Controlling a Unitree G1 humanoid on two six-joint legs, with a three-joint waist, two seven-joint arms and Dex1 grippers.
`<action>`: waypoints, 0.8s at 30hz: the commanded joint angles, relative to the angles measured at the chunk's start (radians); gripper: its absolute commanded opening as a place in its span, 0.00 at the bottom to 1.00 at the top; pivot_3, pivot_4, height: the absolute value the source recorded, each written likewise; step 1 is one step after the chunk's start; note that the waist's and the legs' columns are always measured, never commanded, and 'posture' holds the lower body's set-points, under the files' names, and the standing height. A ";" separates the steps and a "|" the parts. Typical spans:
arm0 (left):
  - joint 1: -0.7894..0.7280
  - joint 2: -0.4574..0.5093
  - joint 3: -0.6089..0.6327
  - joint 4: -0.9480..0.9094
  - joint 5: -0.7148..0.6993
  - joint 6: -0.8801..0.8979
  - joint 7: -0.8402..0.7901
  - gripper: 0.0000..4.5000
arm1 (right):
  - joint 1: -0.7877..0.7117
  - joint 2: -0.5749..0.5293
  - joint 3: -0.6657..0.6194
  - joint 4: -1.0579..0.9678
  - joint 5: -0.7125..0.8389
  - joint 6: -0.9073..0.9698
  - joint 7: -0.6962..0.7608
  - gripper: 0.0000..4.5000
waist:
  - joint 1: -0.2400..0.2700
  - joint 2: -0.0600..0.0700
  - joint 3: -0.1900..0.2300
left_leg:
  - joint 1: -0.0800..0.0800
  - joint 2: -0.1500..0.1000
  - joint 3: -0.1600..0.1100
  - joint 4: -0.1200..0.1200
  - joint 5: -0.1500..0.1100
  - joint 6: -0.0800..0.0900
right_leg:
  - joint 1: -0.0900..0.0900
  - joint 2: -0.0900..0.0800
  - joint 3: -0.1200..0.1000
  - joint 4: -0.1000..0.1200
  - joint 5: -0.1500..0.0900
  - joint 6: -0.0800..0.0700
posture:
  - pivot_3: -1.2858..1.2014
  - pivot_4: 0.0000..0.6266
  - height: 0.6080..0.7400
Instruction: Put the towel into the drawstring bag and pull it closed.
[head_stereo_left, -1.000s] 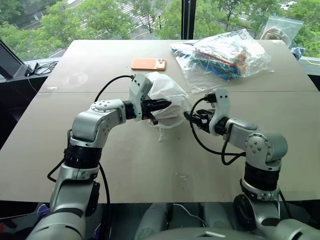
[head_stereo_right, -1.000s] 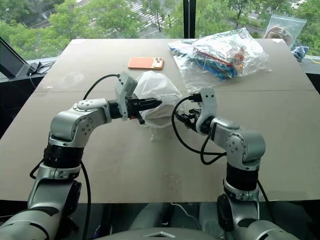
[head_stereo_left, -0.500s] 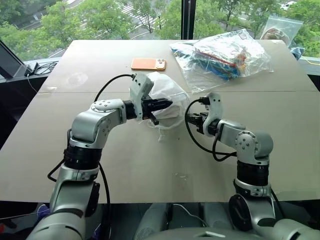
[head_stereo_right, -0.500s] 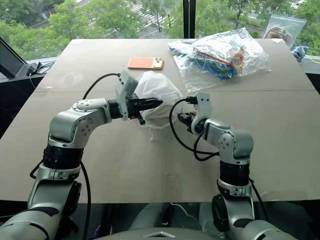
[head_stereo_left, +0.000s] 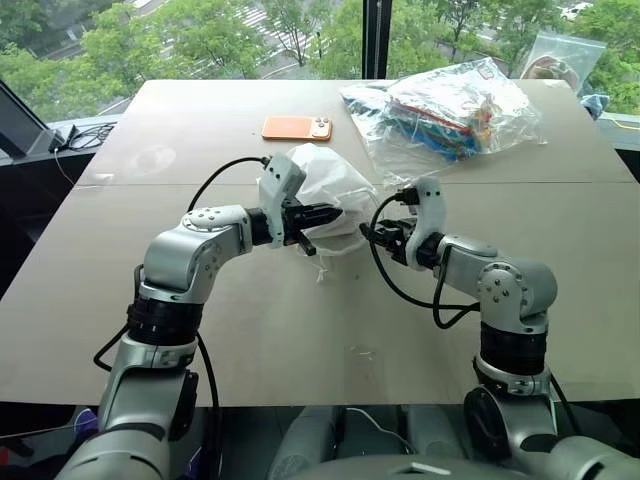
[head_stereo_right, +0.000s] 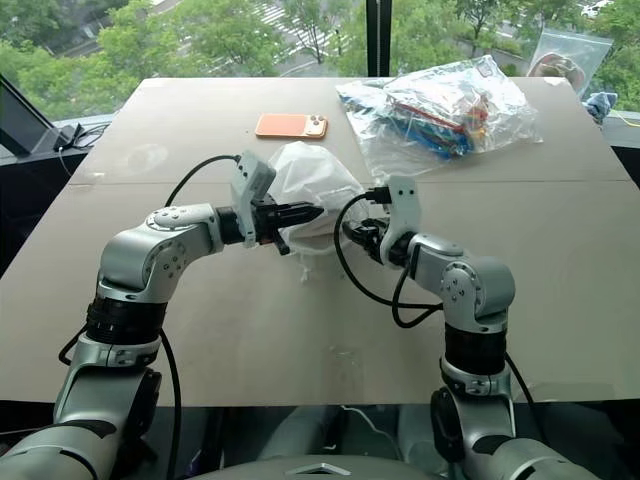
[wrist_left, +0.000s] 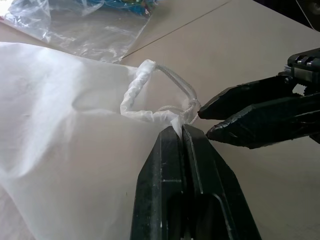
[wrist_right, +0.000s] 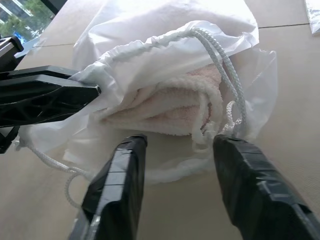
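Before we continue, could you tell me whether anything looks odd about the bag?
The drawstring bag still gapes: the towel shows at its mouth, and a cord hangs loose.

No words, numbers, labels or signs can be read anywhere. Nothing is printed on the drawstring bag (head_stereo_left: 330, 190), the orange phone (head_stereo_left: 296, 127) or the clear plastic bag (head_stereo_left: 450, 110) in letters that can be made out.
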 joint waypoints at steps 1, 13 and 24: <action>-0.004 0.008 0.015 -0.041 0.000 -0.011 0.000 0.00 | -0.008 0.025 -0.013 0.002 0.002 -0.011 -0.030 0.70 | 0.000 0.000 0.000 | 0.000 0.000 0.000 0.000 0.000 0.000 | 0.000 0.000 0.000 0.000 0.000 0.000 | 0.52 0.24 1.00; 0.003 0.015 0.018 -0.046 -0.001 -0.012 -0.002 0.00 | -0.003 -0.014 0.004 -0.064 0.028 0.031 -0.031 0.70 | 0.000 0.000 0.000 | 0.000 0.000 0.000 0.000 0.000 0.000 | 0.000 0.000 0.000 0.000 0.000 0.000 | 0.52 0.24 1.00; 0.000 0.014 0.018 -0.052 -0.008 -0.007 -0.002 0.00 | 0.005 -0.066 0.035 -0.065 0.019 0.014 -0.028 0.70 | 0.000 0.000 0.000 | 0.000 0.000 0.000 0.000 0.000 0.000 | 0.000 0.000 0.000 0.000 0.000 0.000 | 0.52 0.24 1.00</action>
